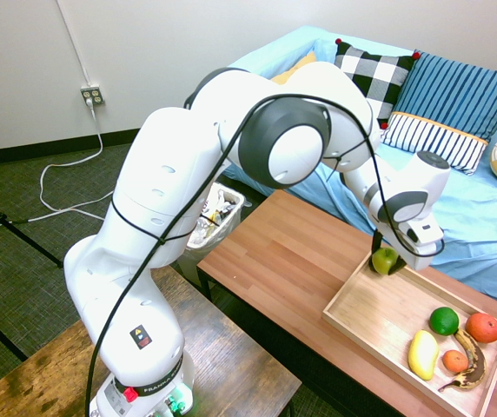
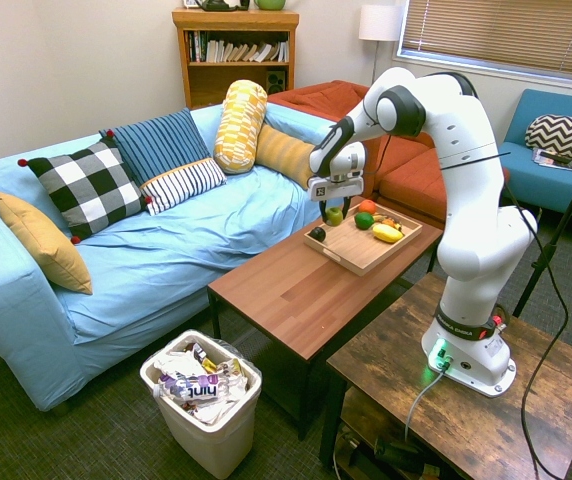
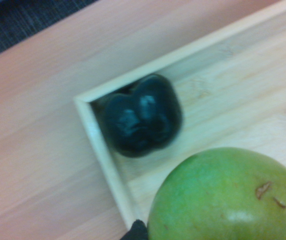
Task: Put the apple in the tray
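My gripper (image 1: 389,255) is shut on the apple (image 1: 384,261), a small yellow-green fruit. It holds the apple just above the near-sofa corner of the light wooden tray (image 1: 377,314). From the other side, the apple (image 2: 335,215) hangs under the gripper (image 2: 335,207) over the tray (image 2: 358,252). In the wrist view the apple (image 3: 228,197) fills the lower right. Below it the tray rim (image 3: 103,155) turns a corner around a small black fruit (image 3: 140,115).
The tray also holds a dark green fruit (image 1: 443,321), a red-orange one (image 1: 483,327), a small orange one (image 1: 454,360), a yellow one (image 1: 422,354) and a browned banana (image 1: 472,372). The tray rests on a wooden coffee table (image 1: 283,261) beside the blue sofa (image 2: 166,250). A trash bin (image 2: 201,395) stands at the table's end.
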### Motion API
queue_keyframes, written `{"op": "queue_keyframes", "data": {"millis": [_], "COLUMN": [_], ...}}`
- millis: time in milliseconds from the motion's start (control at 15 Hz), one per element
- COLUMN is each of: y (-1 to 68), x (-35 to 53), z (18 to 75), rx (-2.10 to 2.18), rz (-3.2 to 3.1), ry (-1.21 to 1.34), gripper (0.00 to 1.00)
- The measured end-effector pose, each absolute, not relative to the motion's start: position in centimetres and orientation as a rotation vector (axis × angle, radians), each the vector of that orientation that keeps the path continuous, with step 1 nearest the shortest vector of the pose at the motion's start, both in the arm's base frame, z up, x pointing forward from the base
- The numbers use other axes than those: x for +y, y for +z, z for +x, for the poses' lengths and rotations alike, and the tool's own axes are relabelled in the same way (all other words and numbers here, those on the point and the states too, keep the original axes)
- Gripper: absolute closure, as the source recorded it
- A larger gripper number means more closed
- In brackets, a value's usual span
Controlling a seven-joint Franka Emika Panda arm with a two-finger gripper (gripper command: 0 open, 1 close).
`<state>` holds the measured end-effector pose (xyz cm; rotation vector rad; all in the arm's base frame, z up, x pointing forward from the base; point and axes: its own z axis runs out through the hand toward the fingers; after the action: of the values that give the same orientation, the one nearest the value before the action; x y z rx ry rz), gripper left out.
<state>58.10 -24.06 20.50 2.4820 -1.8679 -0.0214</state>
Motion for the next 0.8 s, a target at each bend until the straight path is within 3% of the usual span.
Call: {"op": "queue_keyframes", "data": {"millis": [800], "y": [11.4], "x": [-29.9], "z": [55.1], "rx": [-1.956], "rz": [2.376], "ry": [-0.158], "gripper": [1.0]}}
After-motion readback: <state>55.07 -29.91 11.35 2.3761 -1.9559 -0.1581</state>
